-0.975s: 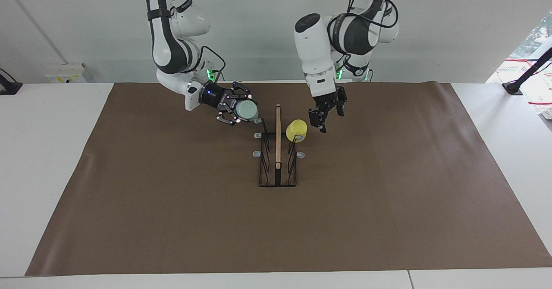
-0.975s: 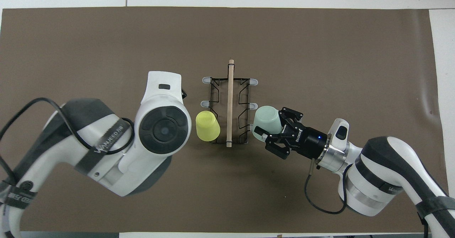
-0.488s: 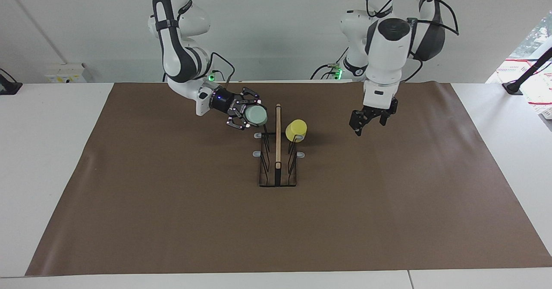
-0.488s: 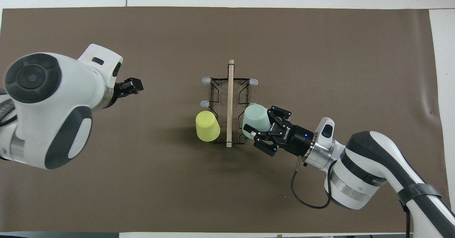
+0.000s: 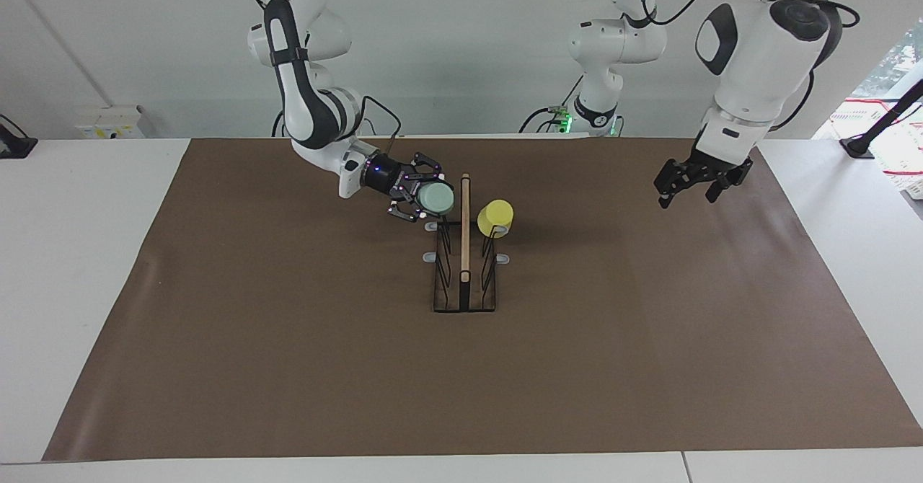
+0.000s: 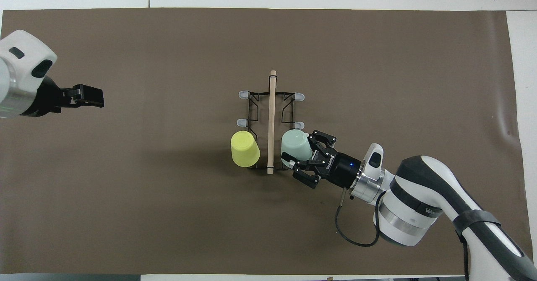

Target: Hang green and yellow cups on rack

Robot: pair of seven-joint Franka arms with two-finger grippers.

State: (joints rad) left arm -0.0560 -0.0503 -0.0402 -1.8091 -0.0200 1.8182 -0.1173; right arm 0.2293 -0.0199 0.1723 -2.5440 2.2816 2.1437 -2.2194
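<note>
Gripping the green cup [image 5: 436,198] over a rack [image 5: 464,281] prong, the right gripper's [image 5: 417,196] fingers stay clamped; misaligned, it may slip off. The yellow cup [image 5: 495,217] hangs already. The left gripper [image 5: 698,184] moves away from the rack, fingers apart, empty.

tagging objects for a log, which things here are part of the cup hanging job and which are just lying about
Part of the job:
- green cup, held by the right gripper at the rack
- yellow cup, already on a prong
- rack
- left gripper, over the mat, empty

Just there:
- brown mat
- white table
</note>
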